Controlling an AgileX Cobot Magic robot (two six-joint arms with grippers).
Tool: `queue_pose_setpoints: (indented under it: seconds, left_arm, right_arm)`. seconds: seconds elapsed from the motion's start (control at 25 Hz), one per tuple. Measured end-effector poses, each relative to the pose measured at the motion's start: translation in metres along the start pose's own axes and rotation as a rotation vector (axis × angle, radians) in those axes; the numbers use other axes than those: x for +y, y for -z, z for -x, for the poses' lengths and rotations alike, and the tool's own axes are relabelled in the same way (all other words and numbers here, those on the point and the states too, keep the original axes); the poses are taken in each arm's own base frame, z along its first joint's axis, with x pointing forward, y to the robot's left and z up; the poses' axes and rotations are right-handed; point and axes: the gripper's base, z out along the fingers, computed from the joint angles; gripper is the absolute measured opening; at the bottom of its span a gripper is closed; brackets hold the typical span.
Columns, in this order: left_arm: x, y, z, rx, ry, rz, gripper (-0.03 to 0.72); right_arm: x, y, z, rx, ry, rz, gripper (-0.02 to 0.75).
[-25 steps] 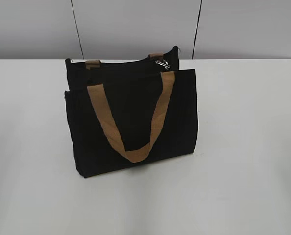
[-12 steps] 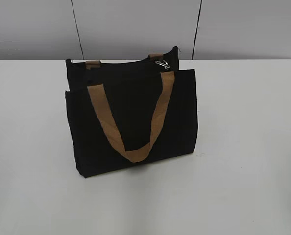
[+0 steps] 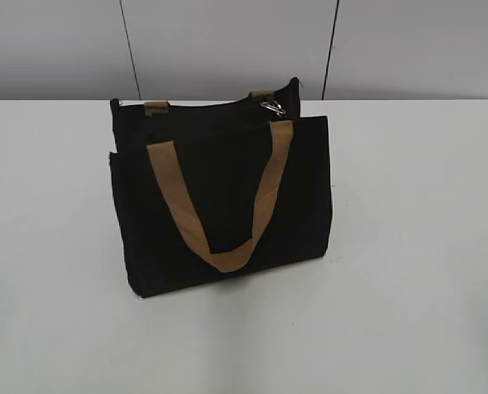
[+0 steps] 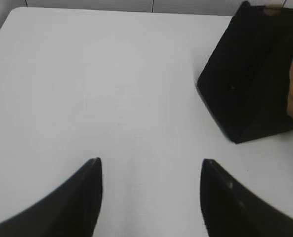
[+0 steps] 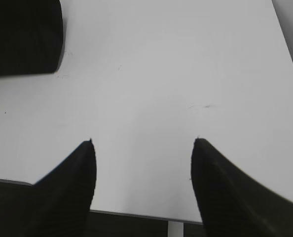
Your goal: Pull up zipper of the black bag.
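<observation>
The black bag (image 3: pixel 223 197) stands upright in the middle of the white table, its tan handle (image 3: pixel 227 205) hanging down the front. The zipper runs along its top edge, with the silver ring pull (image 3: pixel 272 107) at the right end. Neither gripper shows in the exterior view. In the left wrist view my left gripper (image 4: pixel 151 165) is open and empty over bare table, with the bag (image 4: pixel 250 79) far to its upper right. In the right wrist view my right gripper (image 5: pixel 142 143) is open and empty near the table's front edge, with the bag's corner (image 5: pixel 23 34) at upper left.
The white table (image 3: pixel 416 246) spreads wide on both sides of the bag. A grey panelled wall (image 3: pixel 227 45) stands behind it. The table's front edge (image 5: pixel 136 216) shows just under the right gripper.
</observation>
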Motion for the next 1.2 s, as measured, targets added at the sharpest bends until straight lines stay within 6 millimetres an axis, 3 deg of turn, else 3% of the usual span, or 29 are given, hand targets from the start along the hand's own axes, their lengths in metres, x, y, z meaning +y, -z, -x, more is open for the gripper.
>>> queue_pose_setpoints:
  seconds: [0.24, 1.2]
  left_arm:
    - [-0.003, -0.0081, -0.0014, -0.031, 0.017, -0.032, 0.47]
    - [-0.0038, -0.0084, 0.0001, -0.045, 0.046, 0.025, 0.438]
  right_arm:
    - [-0.0007, -0.0052, -0.0014, -0.009, -0.005, -0.001, 0.473]
    - [-0.0004, -0.0054, -0.0005, -0.019, -0.009, 0.003, 0.473]
